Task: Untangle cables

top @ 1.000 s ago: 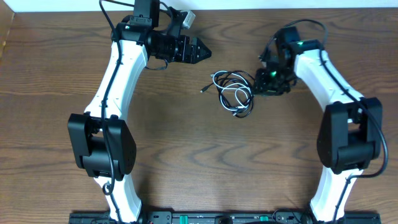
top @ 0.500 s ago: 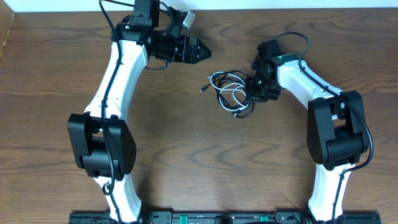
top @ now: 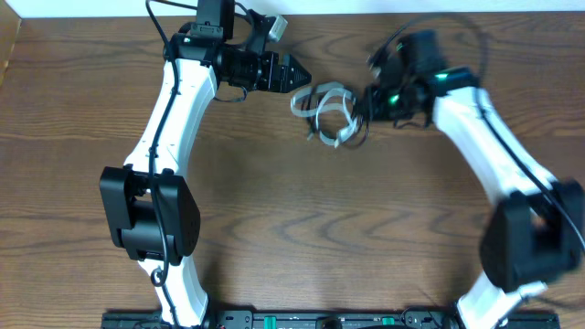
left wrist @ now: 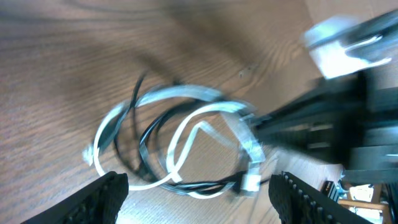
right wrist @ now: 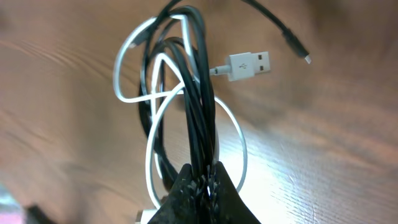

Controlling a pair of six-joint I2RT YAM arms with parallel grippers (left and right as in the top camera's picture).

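Two cables (top: pixel 329 111) lurch up off the tabletop (top: pixel 274 210): right pincer (right wrist: pixel 202 177) now pinches the black cable (right wrist: pixel 196 93), white cable (right wrist: pixel 241 144) dragged along, nearer the spread left pincer (left wrist: pixel 199 183), ready for pulling apart.

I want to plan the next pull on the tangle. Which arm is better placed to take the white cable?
Left. The left gripper is open and free, close to the white cable, while the right gripper is shut on the black cable strands.
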